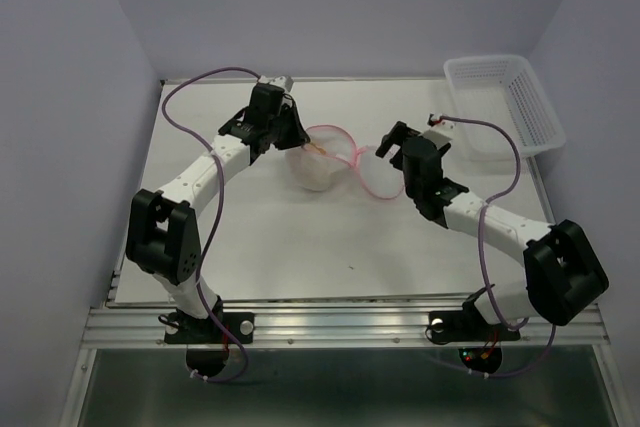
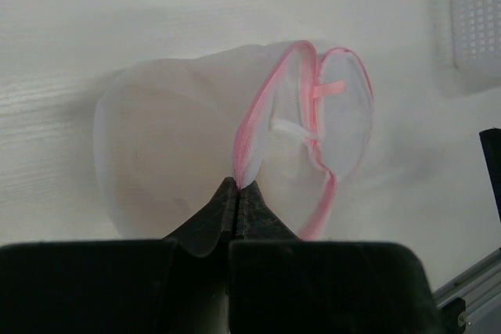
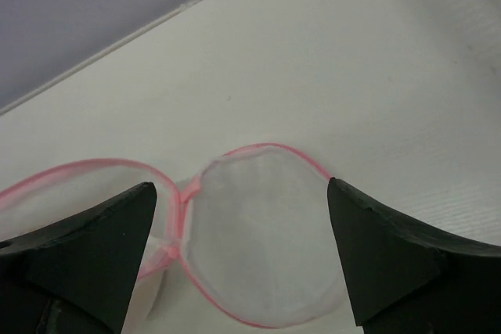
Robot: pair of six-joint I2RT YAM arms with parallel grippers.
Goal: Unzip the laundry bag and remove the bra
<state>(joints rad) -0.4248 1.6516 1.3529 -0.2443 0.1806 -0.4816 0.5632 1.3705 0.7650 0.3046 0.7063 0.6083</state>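
Note:
The laundry bag point(image 1: 318, 169) stands at the table's middle back, a white mesh dome with its pink zipper rim open. Its round lid point(image 1: 372, 175) is flapped out to the right and lies flat. My left gripper point(image 1: 297, 139) is shut on the bag's pink rim, which shows pinched at the fingertips in the left wrist view point(image 2: 238, 186). My right gripper point(image 1: 393, 146) is open and empty, hovering over the lid point(image 3: 258, 248), its fingertips point(image 3: 145, 197) straddling it. The bra is mostly hidden; only a tan-orange part of it shows in the bag's open mouth.
A white plastic basket point(image 1: 505, 97) stands at the back right corner and also shows in the left wrist view point(image 2: 477, 13). Purple walls close the back and sides. The table's metal front rail point(image 1: 340, 325) carries both arm bases.

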